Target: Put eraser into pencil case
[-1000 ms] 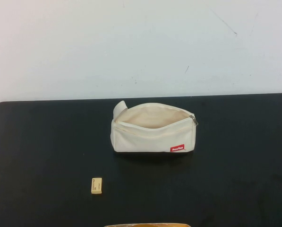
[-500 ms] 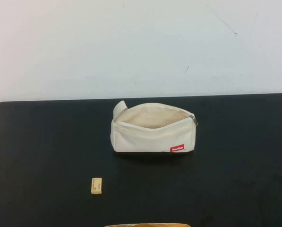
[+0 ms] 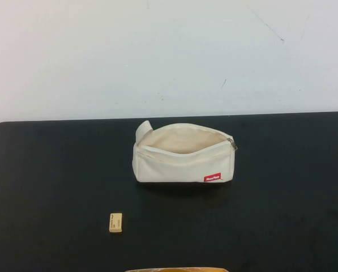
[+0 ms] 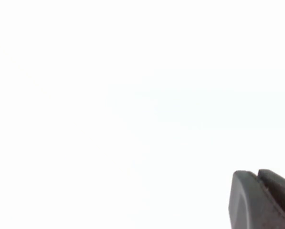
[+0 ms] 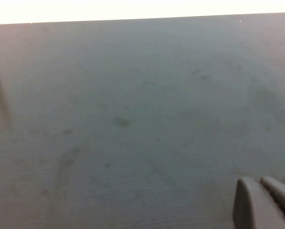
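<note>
Lying on the black counter (image 3: 55, 170), the eraser (image 3: 116, 222) sits near and left of the unzipped pencil case (image 3: 183, 161). Left gripper (image 4: 264, 200) and right gripper (image 5: 264, 202): shut, holding nothing.

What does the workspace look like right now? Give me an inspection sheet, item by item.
Surface: black table, faint smudges in the right wrist view.
Job's things: eraser lies flat near the front, apart from the pencil case, which stands unzipped, mouth open, red label at its lower front.
Clutter: tan edge at the bottom of the high view; cannot tell what it is.
Grippers: left gripper faces blank white; right gripper is above bare table. Neither shows in the high view.
Cables: nothing seen.
Surroundings: white wall with small marks.
</note>
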Motion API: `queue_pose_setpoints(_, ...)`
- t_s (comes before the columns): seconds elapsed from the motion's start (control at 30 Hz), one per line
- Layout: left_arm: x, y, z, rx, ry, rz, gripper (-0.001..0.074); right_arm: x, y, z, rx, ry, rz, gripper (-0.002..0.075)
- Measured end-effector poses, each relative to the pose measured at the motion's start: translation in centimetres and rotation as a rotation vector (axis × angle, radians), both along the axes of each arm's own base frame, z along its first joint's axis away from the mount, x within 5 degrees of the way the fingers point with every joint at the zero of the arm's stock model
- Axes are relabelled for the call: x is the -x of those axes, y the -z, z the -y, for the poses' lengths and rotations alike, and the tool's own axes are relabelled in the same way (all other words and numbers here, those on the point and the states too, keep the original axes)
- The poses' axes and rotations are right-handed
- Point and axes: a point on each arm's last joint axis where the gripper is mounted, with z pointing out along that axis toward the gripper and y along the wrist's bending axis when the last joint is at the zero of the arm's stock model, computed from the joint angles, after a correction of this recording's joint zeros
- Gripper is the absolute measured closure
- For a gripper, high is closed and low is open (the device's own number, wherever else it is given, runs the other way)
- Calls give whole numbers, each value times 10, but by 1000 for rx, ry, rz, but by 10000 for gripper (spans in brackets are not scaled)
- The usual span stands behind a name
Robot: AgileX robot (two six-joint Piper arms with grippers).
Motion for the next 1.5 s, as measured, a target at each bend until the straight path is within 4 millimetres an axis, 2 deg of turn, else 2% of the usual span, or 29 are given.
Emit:
queue_pose_setpoints(0.2, 12, -18, 0, 44, 37, 237, 736, 0, 0, 0, 0, 0, 0, 727)
queue_pose_setpoints(0.3, 14, -19, 4, 44, 80, 257, 736, 0, 0, 0, 0, 0, 0, 727)
queue_pose_setpoints(0.4, 10, -27, 6, 51, 112, 137, 736, 0, 0, 0, 0, 0, 0, 727)
queue_pose_setpoints(0.6, 4, -75, 0, 144, 70, -154, 736, 0, 0, 0, 0, 0, 0, 727)
queue_pose_setpoints(0.67, -6, -87, -2, 161, 40, -287, 736, 0, 0, 0, 0, 0, 0, 727)
queue_pose_setpoints(0.77, -24, -93, -4, 176, -3, -486, 736, 0, 0, 0, 0, 0, 0, 727)
queue_pose_setpoints(0.9, -50, -87, -4, 178, -28, -649, 736, 0, 0, 0, 0, 0, 0, 727)
queue_pose_setpoints(1.17, -96, -58, -1, 239, -25, -891, 736, 0, 0, 0, 0, 0, 0, 727)
queue_pose_setpoints(1.4, -136, -18, 0, 270, -56, -1131, 736, 0, 0, 0, 0, 0, 0, 727)
queue_pose_setpoints(1.5, -153, 9, 0, 292, -77, -1275, 736, 0, 0, 0, 0, 0, 0, 727)
